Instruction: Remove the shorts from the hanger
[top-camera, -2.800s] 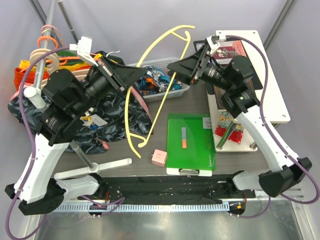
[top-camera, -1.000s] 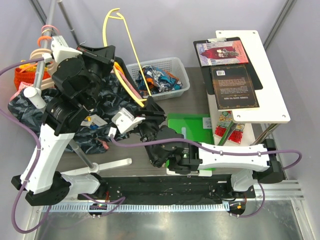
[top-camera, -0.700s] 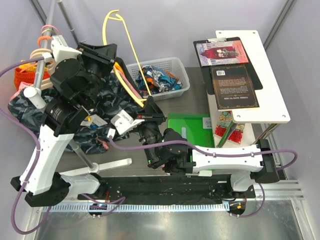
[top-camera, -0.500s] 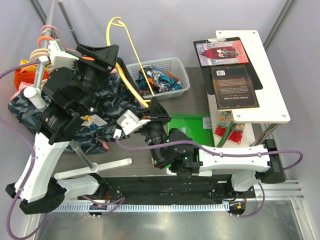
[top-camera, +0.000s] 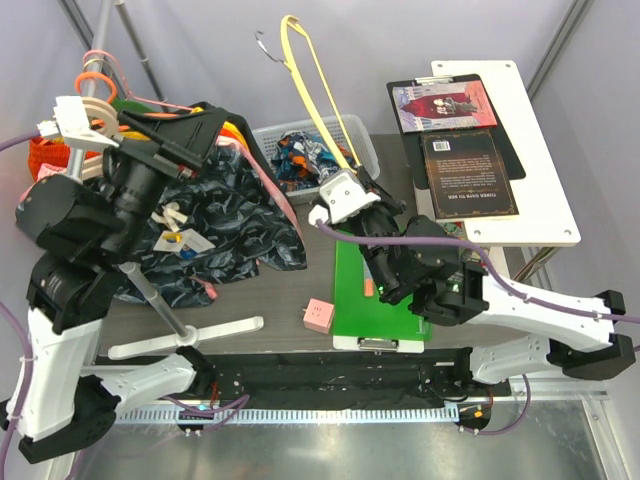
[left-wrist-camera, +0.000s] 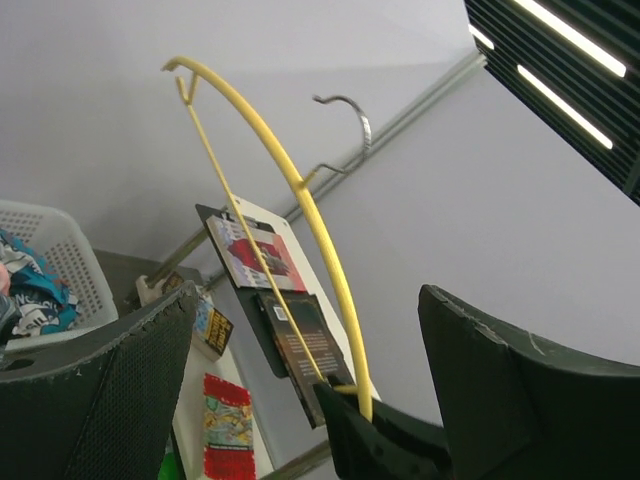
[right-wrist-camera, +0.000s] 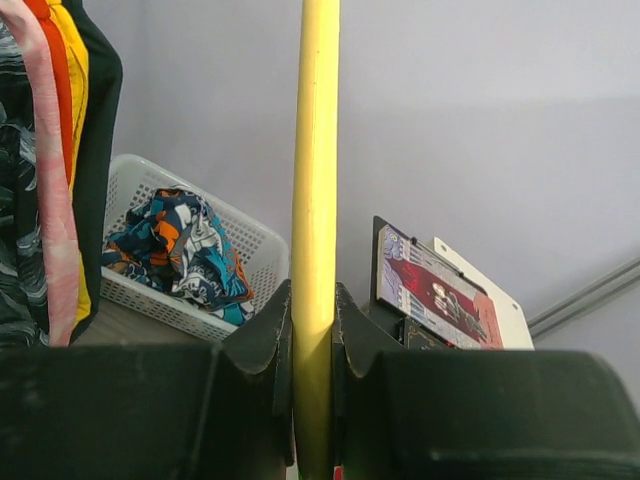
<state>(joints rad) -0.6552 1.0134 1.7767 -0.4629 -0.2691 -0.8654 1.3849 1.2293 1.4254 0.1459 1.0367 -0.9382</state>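
Observation:
The pale yellow hanger (top-camera: 312, 82) stands up over the table, bare, its hook (top-camera: 265, 40) at the top. My right gripper (top-camera: 355, 185) is shut on its lower end; in the right wrist view the yellow bar (right-wrist-camera: 315, 150) is pinched between the fingers of that gripper (right-wrist-camera: 313, 290). The printed shorts (top-camera: 305, 160) lie bunched in the white basket (top-camera: 362, 150), also seen in the right wrist view as shorts (right-wrist-camera: 180, 250). My left gripper (top-camera: 190, 130) is open, to the left of the hanger and apart from it. The left wrist view shows the hanger (left-wrist-camera: 300, 190) beyond the spread fingers (left-wrist-camera: 110, 380).
A rail at the left carries other hangers (top-camera: 95, 75) and a dark navy garment (top-camera: 225, 215). A green clipboard (top-camera: 385, 290) and a pink cube (top-camera: 318, 315) lie near the front. A white shelf (top-camera: 545, 180) with books stands at the right.
My left gripper has opened, let go of the hanger and drawn back to the left. The right arm has carried the hanger to the right, beside the basket.

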